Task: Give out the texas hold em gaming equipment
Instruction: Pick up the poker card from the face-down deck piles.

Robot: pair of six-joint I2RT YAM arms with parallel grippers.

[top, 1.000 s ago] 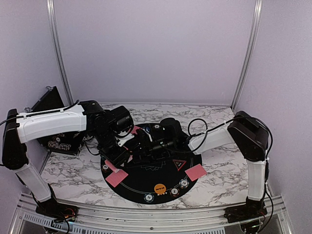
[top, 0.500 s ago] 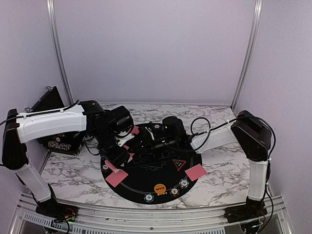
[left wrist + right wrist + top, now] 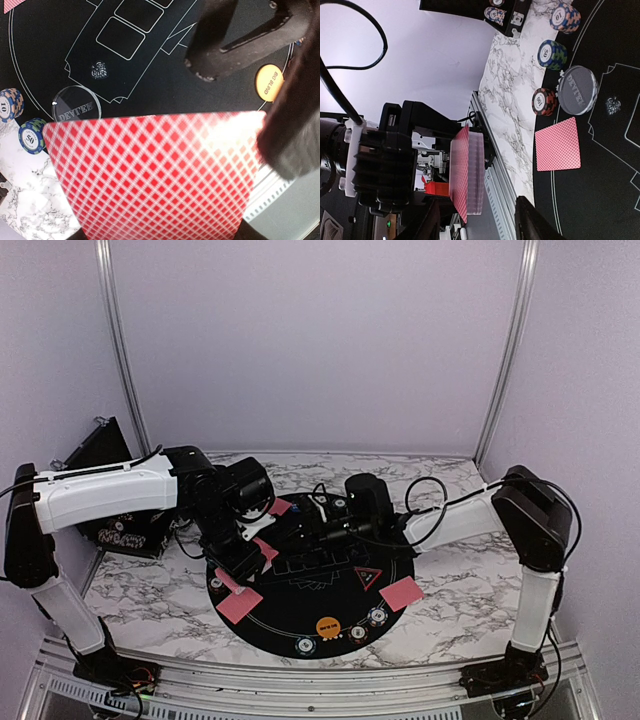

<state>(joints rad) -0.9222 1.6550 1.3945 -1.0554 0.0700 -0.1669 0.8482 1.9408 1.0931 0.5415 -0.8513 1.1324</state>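
Left claw (image 3: pixel 252 550), card deck (image 3: pixel 467 175) and right claw (image 3: pixel 477 222) crowd the left part of the mat (image 3: pixel 300 608).

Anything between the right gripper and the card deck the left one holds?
Nothing visible. In the right wrist view the deck, held edge-on in the left gripper, lies straight ahead of the open right gripper, with only free air between them.

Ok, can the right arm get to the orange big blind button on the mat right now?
Likely yes. The right pincer is open and empty, and the orange button lies uncovered near the front edge of the mat, with only chips beside it and neither arm above it.
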